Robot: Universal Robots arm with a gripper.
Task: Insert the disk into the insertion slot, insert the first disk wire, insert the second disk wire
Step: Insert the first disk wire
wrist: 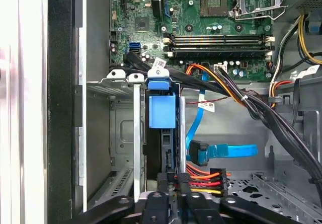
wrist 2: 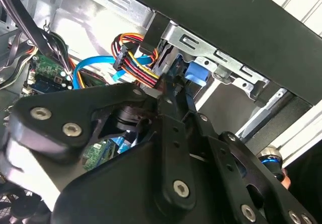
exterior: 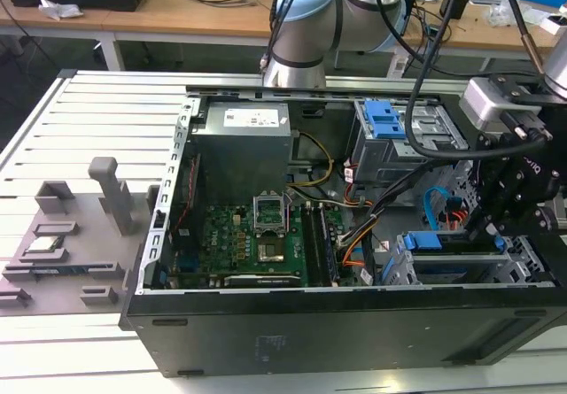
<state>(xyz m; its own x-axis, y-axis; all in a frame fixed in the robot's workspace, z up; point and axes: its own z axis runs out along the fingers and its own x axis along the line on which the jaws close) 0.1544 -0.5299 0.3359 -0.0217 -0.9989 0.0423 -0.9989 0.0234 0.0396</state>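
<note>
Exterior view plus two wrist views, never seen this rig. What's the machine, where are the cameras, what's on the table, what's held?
One robot arm with a black gripper. The exterior view is from a camera off the arm: an open computer case lies on a slatted metal table, a grey fixture beside it on the exterior view's left. Both wrist views are from cameras riding on the arm, looking past the gripper into the case. There the disk, in its blue carrier, sits in the insertion slot. The gripper is at the plug of the first disk wire; whether it grips it, I cannot tell. The second disk wire lies nearby.
</note>
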